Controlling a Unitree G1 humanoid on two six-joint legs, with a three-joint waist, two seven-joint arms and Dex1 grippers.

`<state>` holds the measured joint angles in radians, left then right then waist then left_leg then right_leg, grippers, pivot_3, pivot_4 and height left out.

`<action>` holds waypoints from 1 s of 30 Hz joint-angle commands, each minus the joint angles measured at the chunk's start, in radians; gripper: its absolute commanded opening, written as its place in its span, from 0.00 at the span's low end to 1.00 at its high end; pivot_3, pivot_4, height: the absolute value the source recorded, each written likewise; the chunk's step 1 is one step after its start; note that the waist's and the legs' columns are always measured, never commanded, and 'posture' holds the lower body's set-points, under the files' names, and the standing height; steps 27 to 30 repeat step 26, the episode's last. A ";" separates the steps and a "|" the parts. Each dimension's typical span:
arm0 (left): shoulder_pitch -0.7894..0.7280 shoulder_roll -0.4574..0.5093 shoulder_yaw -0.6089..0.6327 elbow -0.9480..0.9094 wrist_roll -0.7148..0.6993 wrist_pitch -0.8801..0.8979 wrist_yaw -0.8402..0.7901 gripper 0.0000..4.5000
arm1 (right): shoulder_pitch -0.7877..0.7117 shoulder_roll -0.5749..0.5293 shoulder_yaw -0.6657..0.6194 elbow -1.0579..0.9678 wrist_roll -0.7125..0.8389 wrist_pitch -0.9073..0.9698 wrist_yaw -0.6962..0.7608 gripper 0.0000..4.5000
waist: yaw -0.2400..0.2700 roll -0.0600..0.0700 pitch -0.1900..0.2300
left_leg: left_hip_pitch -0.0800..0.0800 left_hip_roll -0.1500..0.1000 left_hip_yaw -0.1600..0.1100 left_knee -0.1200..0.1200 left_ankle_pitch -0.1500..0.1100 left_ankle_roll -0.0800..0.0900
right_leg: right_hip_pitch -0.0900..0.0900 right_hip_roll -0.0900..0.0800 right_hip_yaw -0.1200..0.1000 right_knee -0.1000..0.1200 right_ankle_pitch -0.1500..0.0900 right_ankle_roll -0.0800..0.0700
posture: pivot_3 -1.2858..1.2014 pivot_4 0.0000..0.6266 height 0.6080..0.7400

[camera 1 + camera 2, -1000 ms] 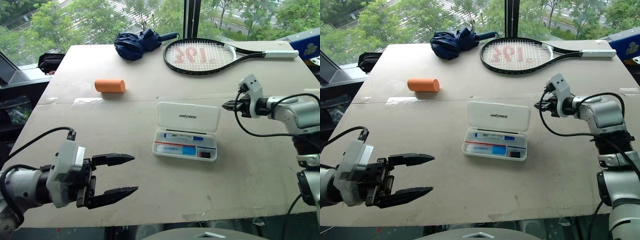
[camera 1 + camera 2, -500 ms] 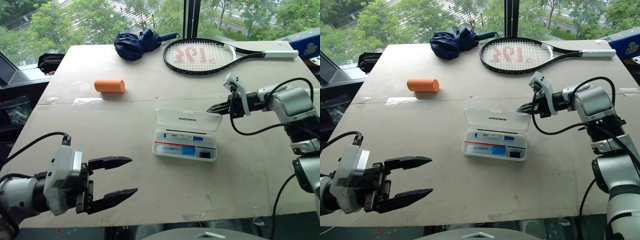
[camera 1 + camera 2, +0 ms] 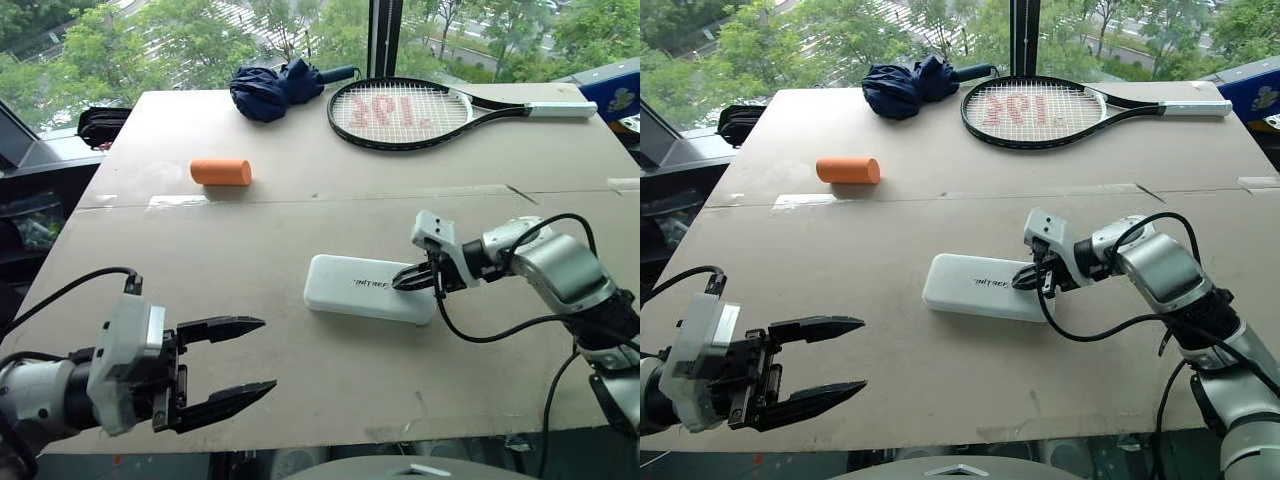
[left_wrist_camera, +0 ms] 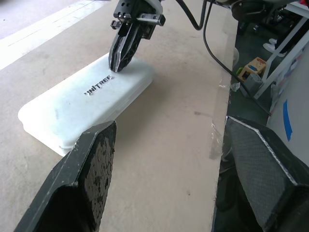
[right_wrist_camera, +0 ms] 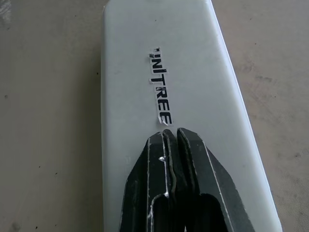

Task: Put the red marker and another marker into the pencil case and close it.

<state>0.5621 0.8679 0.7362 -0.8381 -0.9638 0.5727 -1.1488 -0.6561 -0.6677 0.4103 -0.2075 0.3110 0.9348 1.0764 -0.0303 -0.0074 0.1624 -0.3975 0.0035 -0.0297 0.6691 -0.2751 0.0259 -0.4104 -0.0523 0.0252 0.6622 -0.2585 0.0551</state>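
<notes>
Right pincer [image 3: 400,281], pressed together, rests on the pencil case [image 3: 350,285] lid; press straight down until it latches.

Orange cylinder, foam-like [image 3: 220,172], lies on its side on the tan board tabletop [image 3: 300,380], well beyond the left gripper [image 3: 228,363] & far from the right gripper [image 3: 400,281]. Dark navy folded fabric umbrella [image 3: 275,87] at far edge. Black-framed tennis racket w/ red-marked strings & white grip [image 3: 420,108] beside it, well beyond right gripper. Black bag [image 3: 100,124] off table's far left corner. Blue box [image 3: 615,92] at far right.
</notes>
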 commanded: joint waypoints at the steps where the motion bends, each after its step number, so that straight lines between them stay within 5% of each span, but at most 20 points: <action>1: 0.007 -0.002 0.007 -0.008 0.001 -0.017 -0.004 0.81 | 0.086 -0.026 0.101 0.033 -0.140 -0.061 -0.104 0.02 | 0.000 -0.003 -0.004 | 0.002 0.000 0.000 0.000 0.000 0.000 | 0.001 0.000 0.000 0.000 0.000 0.000 | 0.52 0.24 0.93; 5: -0.015 -0.010 -0.021 -0.002 0.000 -0.008 0.040 0.81 | 0.207 0.004 -0.044 -0.018 -0.101 -0.225 -0.154 0.02 | 0.004 -0.008 -0.014 | 0.017 0.000 -0.001 -0.002 0.000 0.000 | 0.017 0.000 -0.001 -0.003 -0.002 -0.004 | 0.52 0.24 0.93; 9: -0.036 -0.024 -0.079 0.018 0.064 -0.002 0.122 0.81 | 0.397 0.161 -0.500 -0.241 0.373 -0.397 -0.056 0.02 | 0.026 -0.008 -0.009 | 0.015 0.000 -0.005 0.000 0.000 0.000 | 0.021 0.000 -0.003 -0.006 -0.003 -0.004 | 0.52 0.24 0.93; 12: -0.067 -0.011 -0.116 0.045 0.091 0.001 0.137 0.81 | 0.600 0.021 -0.618 -0.357 0.352 -0.416 0.020 0.21 | 0.038 0.004 -0.003 | 0.013 -0.003 -0.002 0.000 0.000 0.001 | 0.018 -0.001 -0.002 -0.005 -0.001 0.000 | 0.52 0.24 0.93; 19: 0.002 -0.009 -0.072 0.159 0.176 -0.034 0.051 0.81 | 1.207 -0.056 -1.109 -0.426 0.294 -0.575 0.187 0.96 | 0.037 0.001 -0.003 | 0.013 0.000 -0.002 -0.003 -0.001 0.002 | 0.016 0.002 -0.003 -0.005 -0.002 -0.001 | 0.52 0.24 0.93; 23: 0.029 0.005 -0.064 0.204 0.209 -0.054 -0.003 0.81 | 1.396 -0.034 -1.307 -0.371 0.300 -0.649 0.271 0.99 | 0.039 0.001 -0.003 | 0.015 0.002 0.002 -0.003 -0.001 0.002 | 0.017 0.006 0.000 -0.005 -0.005 -0.005 | 0.52 0.24 0.93; 30: 0.035 0.017 -0.080 0.237 0.242 -0.083 -0.053 0.81 | 1.447 -0.029 -1.347 -0.351 0.308 -0.677 0.291 0.99 | 0.038 -0.001 -0.003 | 0.016 0.004 0.004 -0.001 -0.002 0.002 | 0.017 0.005 0.003 -0.005 -0.007 -0.002 | 0.52 0.24 0.93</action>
